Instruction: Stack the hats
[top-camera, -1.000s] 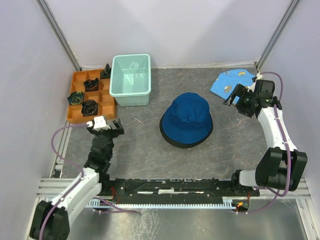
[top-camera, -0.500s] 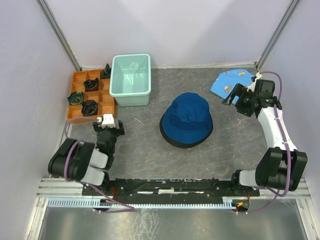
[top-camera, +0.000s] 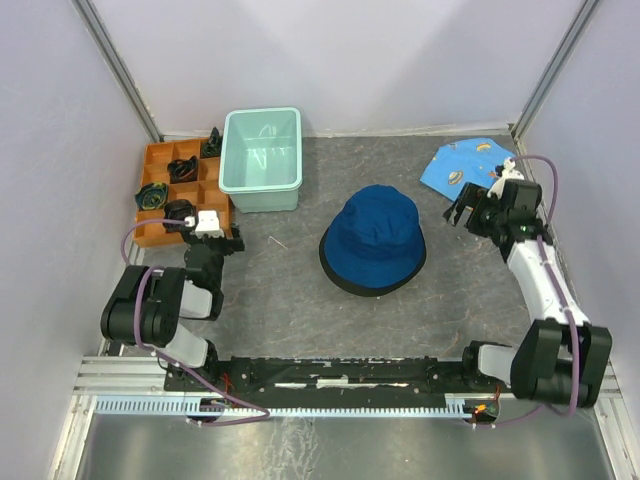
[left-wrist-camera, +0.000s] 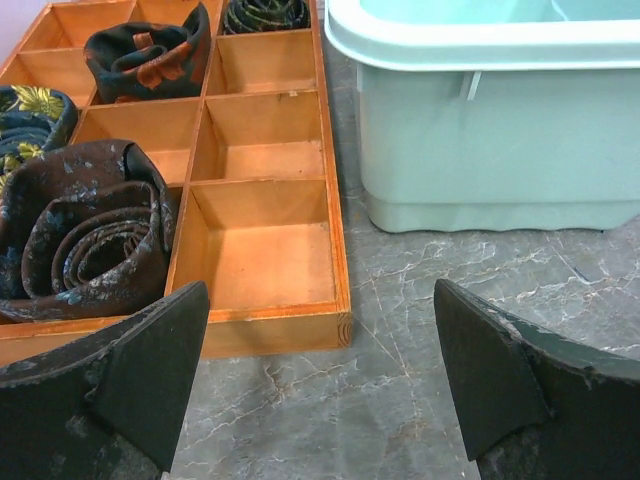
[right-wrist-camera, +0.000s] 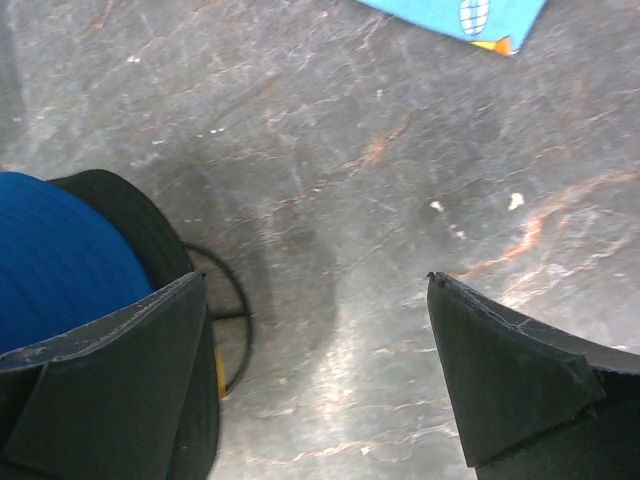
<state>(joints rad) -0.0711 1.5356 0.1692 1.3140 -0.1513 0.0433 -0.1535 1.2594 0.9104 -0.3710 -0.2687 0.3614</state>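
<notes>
Blue hats clear of both jaws (wide)

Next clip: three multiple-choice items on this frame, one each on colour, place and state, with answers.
1. The top hat is: A) yellow B) blue C) white
2. The mint tub stands: A) beside the orange tray B) atop the hat C) in the near right corner
3. The left claw and right claw are: A) both shut B) gripping hats C) both open, empty
Answers: B, its crown is blue; A, they sit side by side at the back left; C, both are spread wide with nothing between.
</notes>
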